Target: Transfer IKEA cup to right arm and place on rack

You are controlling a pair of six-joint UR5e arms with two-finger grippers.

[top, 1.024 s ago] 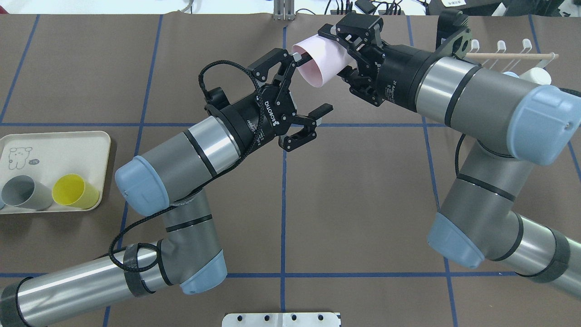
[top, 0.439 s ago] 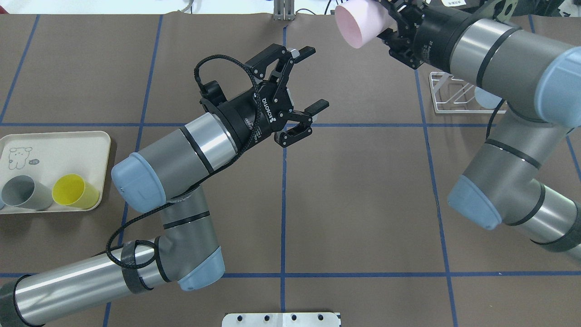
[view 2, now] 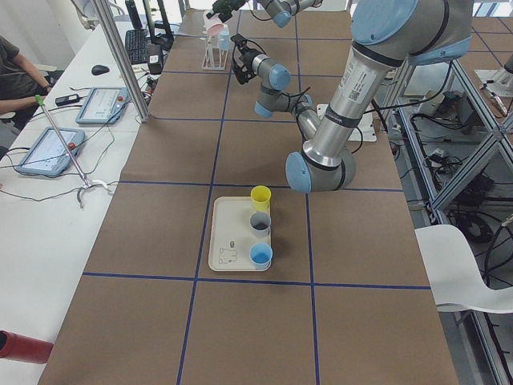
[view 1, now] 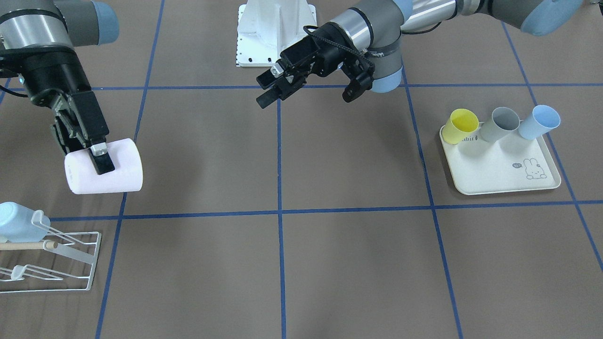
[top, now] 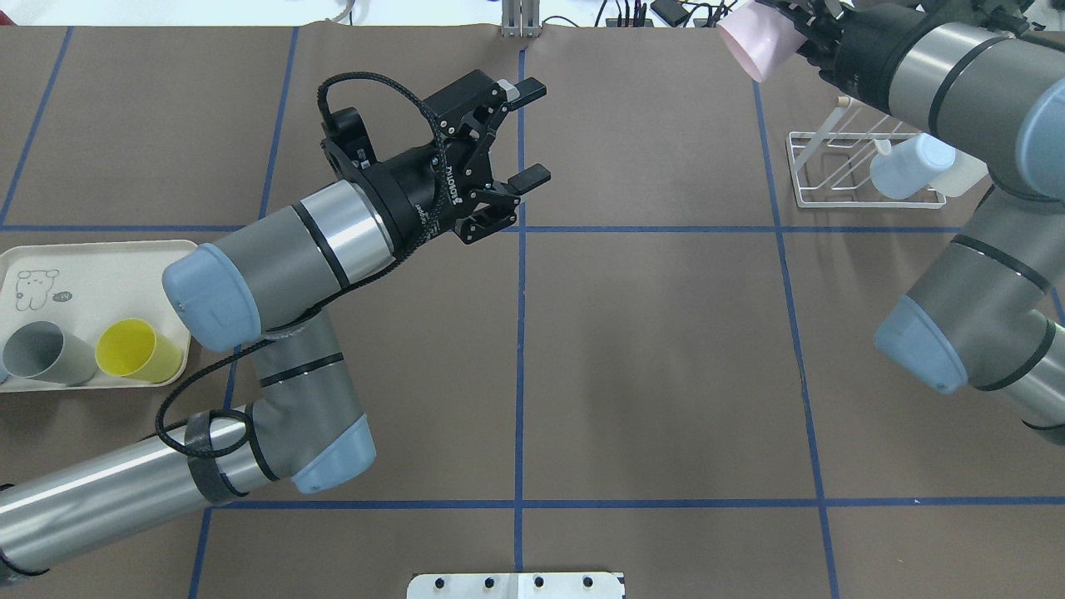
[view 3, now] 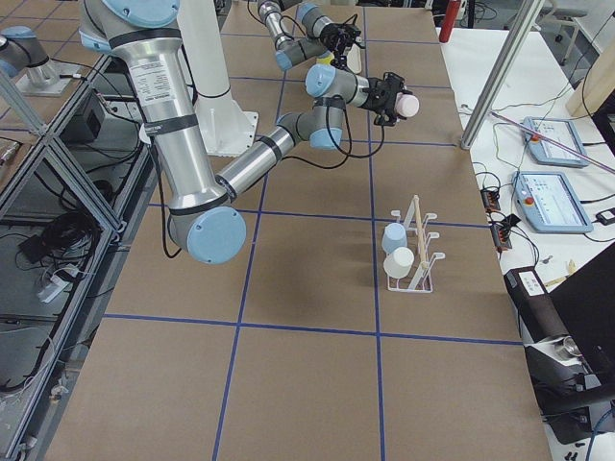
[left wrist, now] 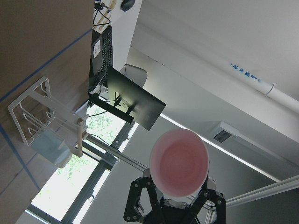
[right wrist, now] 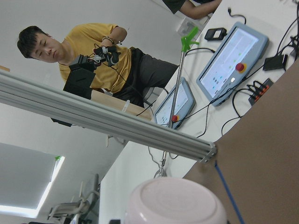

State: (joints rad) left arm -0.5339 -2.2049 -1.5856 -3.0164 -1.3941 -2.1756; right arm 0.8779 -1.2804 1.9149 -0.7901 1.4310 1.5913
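The pink IKEA cup (view 1: 110, 175) hangs on its side in the air with my right gripper (view 1: 94, 165) shut around its body. In the overhead view the cup (top: 751, 46) is at the far edge, just left of the white wire rack (top: 832, 170). The rack (view 1: 70, 263) holds a light blue cup (top: 903, 166) and a white cup on its prongs. My left gripper (top: 526, 133) is open and holds nothing, near the table's centre line. The left wrist view faces the cup's mouth (left wrist: 179, 161); the right wrist view shows its base (right wrist: 175, 200).
A cream rabbit-print tray (view 1: 499, 172) on my left side holds a yellow cup (view 1: 460, 125), a grey cup (view 1: 504, 123) and a blue cup (view 1: 539, 121). A person (right wrist: 100, 56) and tablets sit at the desk beyond the far edge.
My right arm has carried the pink cup away from the left gripper, rightward and to the far edge by the rack. The left gripper, still open, has drawn back to the left.
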